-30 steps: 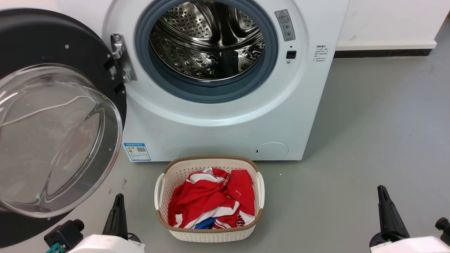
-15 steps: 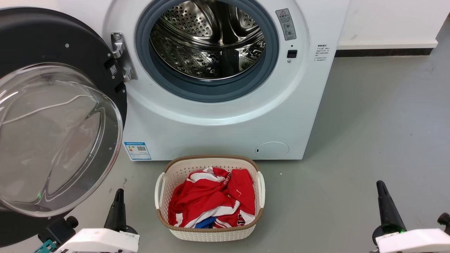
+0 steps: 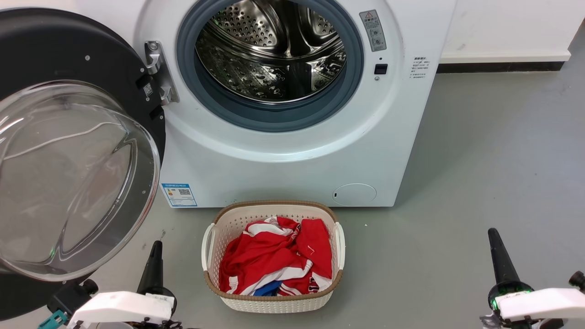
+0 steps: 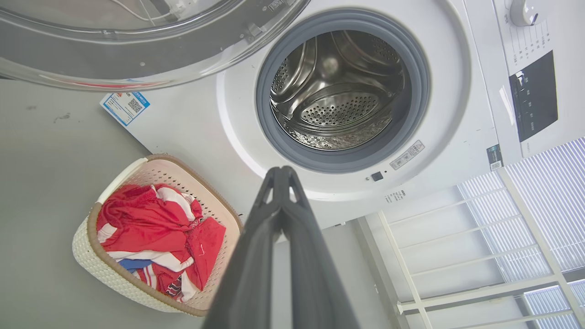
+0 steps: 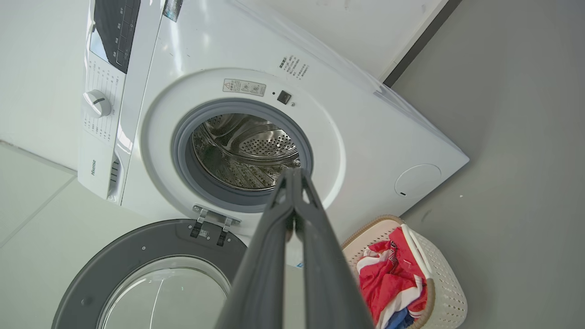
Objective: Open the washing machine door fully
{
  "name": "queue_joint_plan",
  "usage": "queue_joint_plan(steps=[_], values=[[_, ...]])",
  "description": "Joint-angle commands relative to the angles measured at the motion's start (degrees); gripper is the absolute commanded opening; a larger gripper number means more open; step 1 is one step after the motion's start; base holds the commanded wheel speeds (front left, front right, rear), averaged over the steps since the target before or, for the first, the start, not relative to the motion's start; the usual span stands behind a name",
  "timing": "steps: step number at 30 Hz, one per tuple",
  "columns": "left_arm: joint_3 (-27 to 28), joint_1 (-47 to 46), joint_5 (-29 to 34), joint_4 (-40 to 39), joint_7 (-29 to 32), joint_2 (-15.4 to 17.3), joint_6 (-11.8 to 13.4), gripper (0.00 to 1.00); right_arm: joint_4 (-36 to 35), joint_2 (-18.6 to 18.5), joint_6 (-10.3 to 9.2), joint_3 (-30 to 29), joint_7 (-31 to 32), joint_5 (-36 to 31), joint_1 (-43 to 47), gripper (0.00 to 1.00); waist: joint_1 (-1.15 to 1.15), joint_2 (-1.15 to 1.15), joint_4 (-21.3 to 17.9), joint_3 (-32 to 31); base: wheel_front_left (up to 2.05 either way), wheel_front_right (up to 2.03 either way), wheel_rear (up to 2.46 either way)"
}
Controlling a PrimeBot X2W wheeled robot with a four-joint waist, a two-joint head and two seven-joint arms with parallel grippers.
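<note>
Closed jaws edged forward; basket (image 3: 274, 303) holds red-and-white clothes (image 3: 269, 256).

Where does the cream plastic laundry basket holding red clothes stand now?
In the head view, the cream basket stands at lower centre on the grey floor, directly before the white washing machine.

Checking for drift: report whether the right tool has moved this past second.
Yes: against the laundry basket, the right tool has edged up the head view.
</note>
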Motion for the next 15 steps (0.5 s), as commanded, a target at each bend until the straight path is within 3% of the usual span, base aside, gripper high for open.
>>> queue_joint_plan(steps=[1, 15], values=[[0.34, -1.60, -1.52, -0.30, 0.45, 0.07, -0.46, 0.00, -0.13, -0.39, 0.01, -0.10, 0.33, 1.67, -1.61, 0.00, 0.00, 0.00, 0.01, 0.02, 0.00, 0.00, 0.00], [0.80, -2.80, -10.25, 0.55, 2.58, 0.07, -1.02, 0.00, 1.48, -0.35, 0.01, -0.47, 2.44, 9.79, -3.52, 0.00, 0.00, 0.00, 0.13, 0.21, 0.00, 0.00, 0.00]])
